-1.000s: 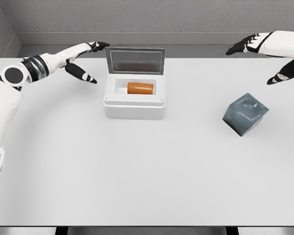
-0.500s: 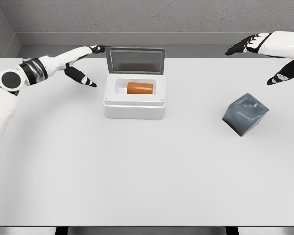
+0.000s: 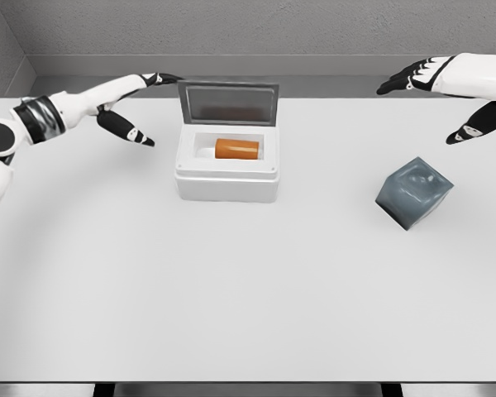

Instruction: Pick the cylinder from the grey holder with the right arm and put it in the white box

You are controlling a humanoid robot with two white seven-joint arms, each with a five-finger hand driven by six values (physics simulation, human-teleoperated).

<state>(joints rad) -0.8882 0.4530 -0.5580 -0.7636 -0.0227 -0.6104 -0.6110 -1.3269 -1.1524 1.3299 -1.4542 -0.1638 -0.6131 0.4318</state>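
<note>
Head view gives you the right hand (image 3: 446, 87) at the upper right, above the far right part of the table (image 3: 231, 281). Its fingers (image 3: 401, 81) are spread and reach toward the left, the thumb hangs lower near the picture's right edge, and the hand holds nothing. You can see it sits well apart from the box and above and behind the holder.

Just below that hand you find the grey holder (image 3: 413, 192), a dark block standing tilted on the table, one corner toward you. Its top face shows a small dent, and nothing sticks out of it.

Look left and you meet the white box (image 3: 227, 169) near the middle back of the table. Its lid (image 3: 228, 102) stands open and upright at the rear. The orange cylinder (image 3: 236, 149) lies on its side inside the box, in the hollow, long axis running left to right.

Further left you see the left hand (image 3: 128, 103), its arm coming in from the left edge. Its fingers are stretched out and hold nothing; the fingertips reach close to the lid's upper left corner, though you cannot tell whether they touch it. The thumb points down toward the table, beside the box's left wall.
</note>
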